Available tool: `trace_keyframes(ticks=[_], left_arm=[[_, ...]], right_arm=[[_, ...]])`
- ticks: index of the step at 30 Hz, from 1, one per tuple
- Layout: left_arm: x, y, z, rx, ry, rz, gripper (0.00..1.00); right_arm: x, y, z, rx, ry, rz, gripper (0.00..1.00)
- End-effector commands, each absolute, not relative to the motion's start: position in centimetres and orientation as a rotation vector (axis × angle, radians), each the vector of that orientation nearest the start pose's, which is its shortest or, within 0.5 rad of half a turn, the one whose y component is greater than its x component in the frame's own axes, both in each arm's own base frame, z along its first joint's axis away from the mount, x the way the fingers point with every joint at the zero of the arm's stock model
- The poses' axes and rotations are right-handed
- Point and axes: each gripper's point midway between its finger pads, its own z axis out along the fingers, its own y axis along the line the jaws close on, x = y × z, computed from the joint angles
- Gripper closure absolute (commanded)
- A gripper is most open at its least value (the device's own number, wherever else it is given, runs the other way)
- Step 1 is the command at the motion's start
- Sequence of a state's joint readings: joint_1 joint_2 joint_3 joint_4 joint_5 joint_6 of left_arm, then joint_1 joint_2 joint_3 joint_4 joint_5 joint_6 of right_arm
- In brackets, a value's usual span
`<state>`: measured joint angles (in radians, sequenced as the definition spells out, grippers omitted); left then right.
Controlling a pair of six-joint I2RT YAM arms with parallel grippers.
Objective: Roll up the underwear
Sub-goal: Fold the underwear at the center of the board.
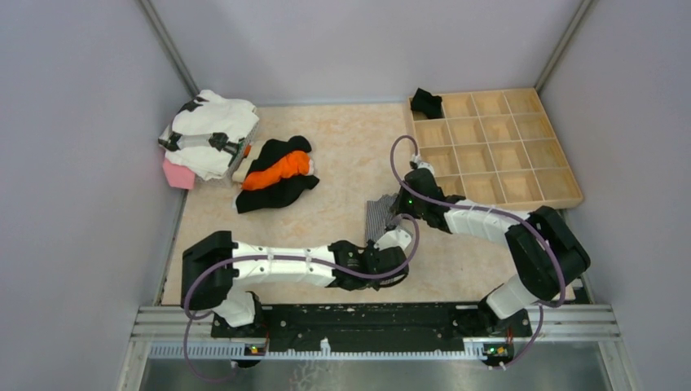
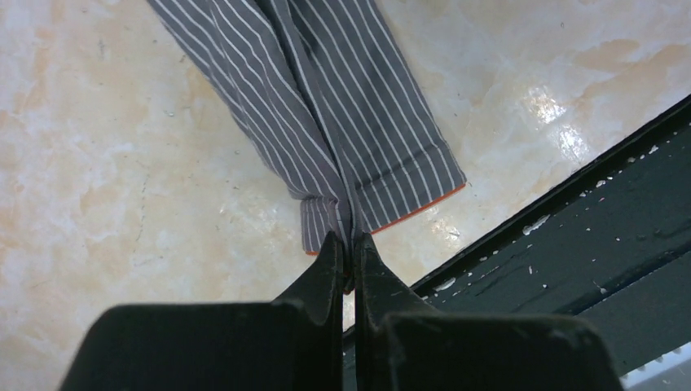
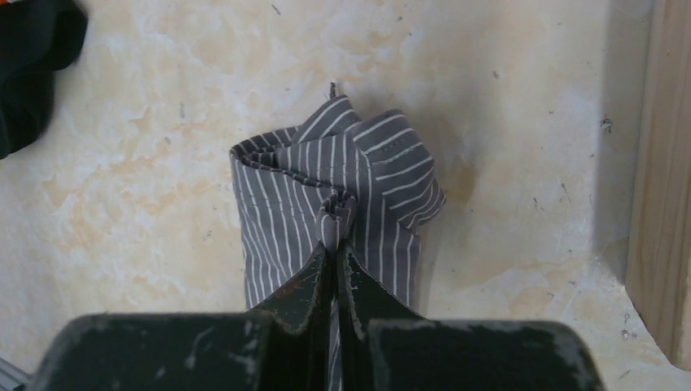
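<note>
Currently located near the middle of the bench's near edge: striped underwear. Left hand clamped on its hem, right hand clamped on its bunched far end. Treat as light, limp cloth; grip at gathered folds or hems.

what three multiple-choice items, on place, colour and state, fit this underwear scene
1. Which cell of the wooden tray holds the black underwear? A) far-left corner B) a middle cell C) near-right corner
2. What colour edges the striped underwear's hem? A) green B) orange C) blue
3. How are the left claw and right claw? A) both open B) one open C) both shut on the striped underwear

1A, it sits in that corner cell; 2B, orange trim shows in the left wrist view; 3C, both wrist views show cloth pinched.
</note>
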<state>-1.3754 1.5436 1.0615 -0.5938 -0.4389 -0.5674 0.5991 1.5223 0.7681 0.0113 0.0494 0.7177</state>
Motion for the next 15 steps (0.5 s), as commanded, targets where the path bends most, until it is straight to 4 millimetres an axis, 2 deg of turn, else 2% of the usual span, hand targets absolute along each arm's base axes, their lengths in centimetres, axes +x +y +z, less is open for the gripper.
trace_keyframes(ticks=[1,5,15], left_arm=[[11.3,-34.8,8.9,0.903,2.330,-0.258,1.00],[10.9,-35.6,8.4,0.920,2.335,-0.255,1.00],[10.2,-37.2,6.5,0.916,2.363,-0.272,1.00]], right_arm=[[31.6,22.7,4.6,0.174,2.398,0.539,1.00],[31.6,22.5,3.5,0.172,2.420,0.509,1.00],[31.6,22.7,2.3,0.163,2.445,0.500,1.00]])
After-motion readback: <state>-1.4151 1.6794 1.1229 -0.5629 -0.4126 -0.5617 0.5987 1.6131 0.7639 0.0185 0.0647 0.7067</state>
